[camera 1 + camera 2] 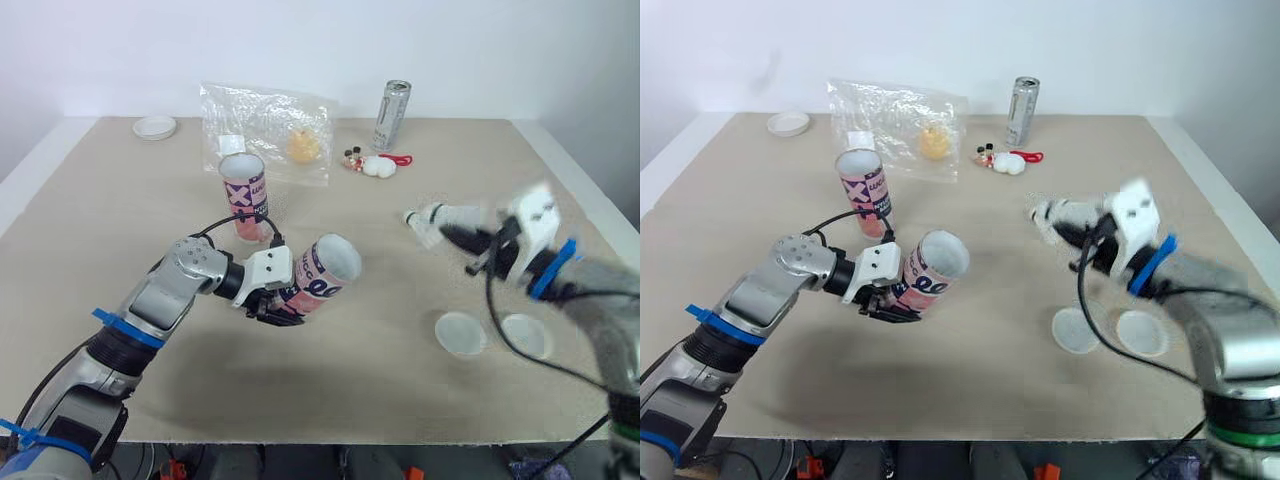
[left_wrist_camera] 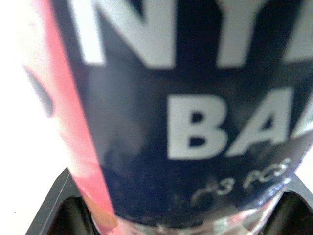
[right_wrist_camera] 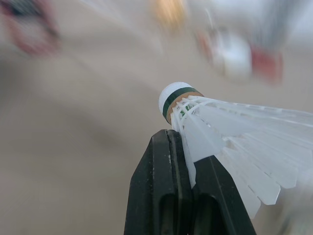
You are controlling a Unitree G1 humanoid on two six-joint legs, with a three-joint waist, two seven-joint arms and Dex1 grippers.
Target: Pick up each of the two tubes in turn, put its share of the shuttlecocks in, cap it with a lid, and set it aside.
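Observation:
My left gripper (image 1: 278, 305) is shut on a pink and dark tube (image 1: 318, 276), held tilted above the table with its open mouth up and to the right. The tube's dark label (image 2: 195, 112) sits right against the left wrist camera. A second tube (image 1: 244, 195) stands upright behind it, open at the top. My right gripper (image 1: 462, 240) is shut on a white shuttlecock (image 3: 230, 142) by its feathers, cork (image 3: 175, 95) pointing toward the left, above the table's right side. Two white lids (image 1: 461, 334) (image 1: 526, 336) lie below it on the table.
At the back lie a clear plastic bag (image 1: 268, 130) with a yellowish object inside, a silver can (image 1: 392, 115), a small red and white toy (image 1: 376, 164) and another white lid (image 1: 155, 127) at the far left corner. The table's right edge (image 1: 590, 190) runs near my right arm.

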